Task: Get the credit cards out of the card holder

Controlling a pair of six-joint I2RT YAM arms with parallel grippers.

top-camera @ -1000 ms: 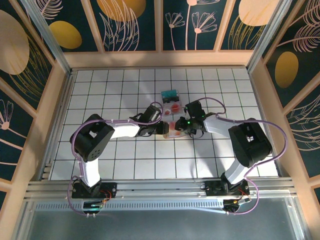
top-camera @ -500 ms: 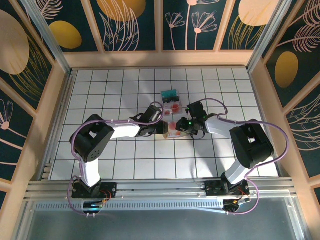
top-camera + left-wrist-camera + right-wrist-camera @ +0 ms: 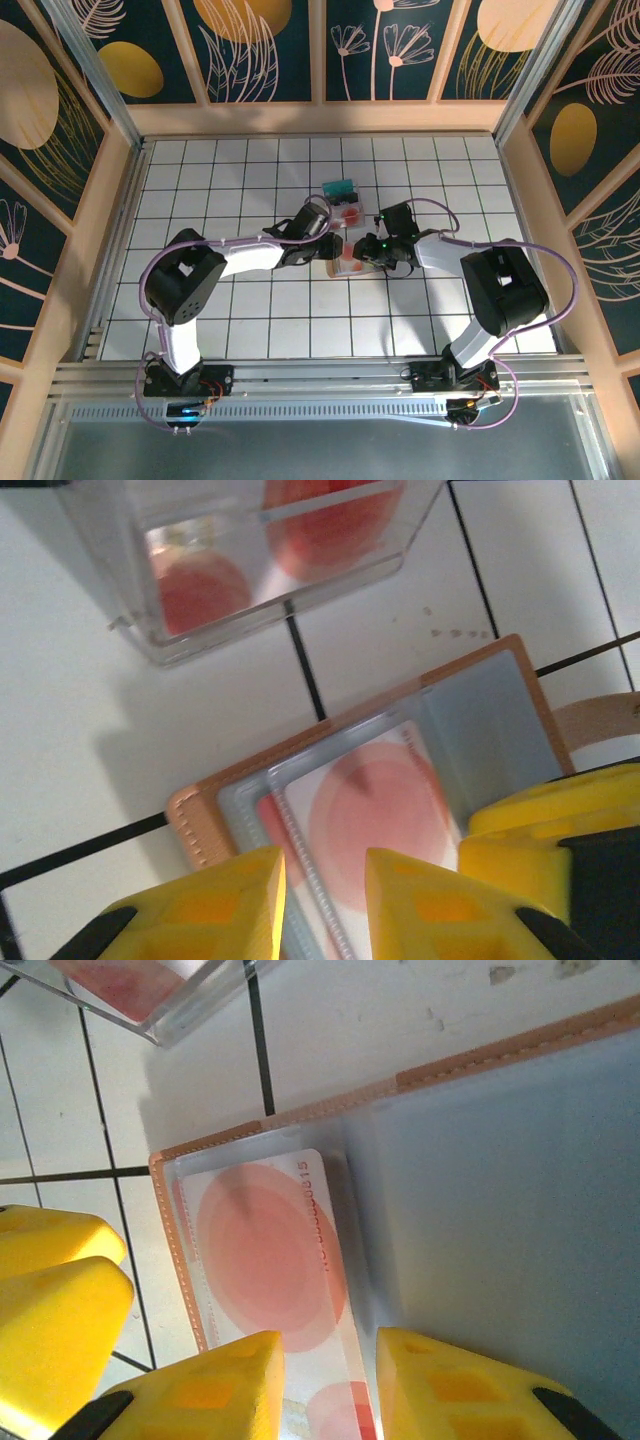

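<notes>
Inside the stitched card holder (image 3: 480, 1190) sits a red-spotted card (image 3: 270, 1260).

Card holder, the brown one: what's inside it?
A white card with a big red spot sits in a clear pocket of the card holder, beside its blue-grey lining. The card's lower end is hidden behind the right claw, so whether more cards sit underneath can't be seen.

Lab-style robot test cell: white tiled floor (image 3: 220, 170), aluminium frame rails (image 3: 320, 375), walls of painted botanical panels (image 3: 260, 45).

Clear plastic box (image 3: 130, 590) on white tiled table (image 3: 220, 170), dark floral wall panels (image 3: 260, 50) beyond.
</notes>
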